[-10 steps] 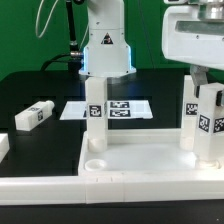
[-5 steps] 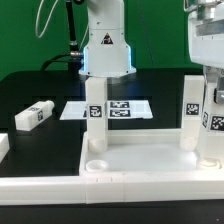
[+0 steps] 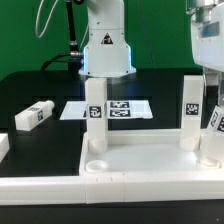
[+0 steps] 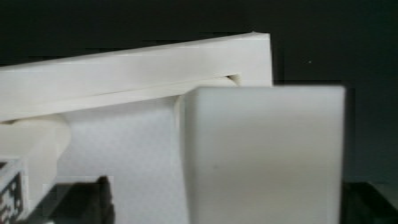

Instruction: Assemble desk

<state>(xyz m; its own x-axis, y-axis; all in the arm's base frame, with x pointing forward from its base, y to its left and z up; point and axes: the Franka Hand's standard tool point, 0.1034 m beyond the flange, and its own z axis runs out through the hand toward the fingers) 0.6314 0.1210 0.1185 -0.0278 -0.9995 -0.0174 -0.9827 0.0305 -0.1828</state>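
The white desk tabletop (image 3: pixel 140 172) lies at the front with its rim up. Two tagged white legs stand upright in its far corners, one on the exterior view's left (image 3: pixel 95 112) and one on the right (image 3: pixel 192 112). My gripper (image 3: pixel 212 88) is at the right edge, open around a third leg (image 3: pixel 214 135) that is slightly tilted at the near right corner. In the wrist view this leg (image 4: pixel 267 150) stands by my right dark finger, with a gap to the left one, with the tabletop (image 4: pixel 125 90) behind it. My gripper (image 4: pixel 228 205) is mostly hidden there.
A loose tagged leg (image 3: pixel 33 115) lies on the black table at the left, with another white piece (image 3: pixel 3 146) at the left edge. The marker board (image 3: pixel 110 108) lies behind the tabletop, in front of the robot base (image 3: pixel 105 50). A white border bar (image 3: pixel 40 186) runs along the front.
My gripper has barely moved and is opening around the leg. The leg now sits more tilted at the near right corner.
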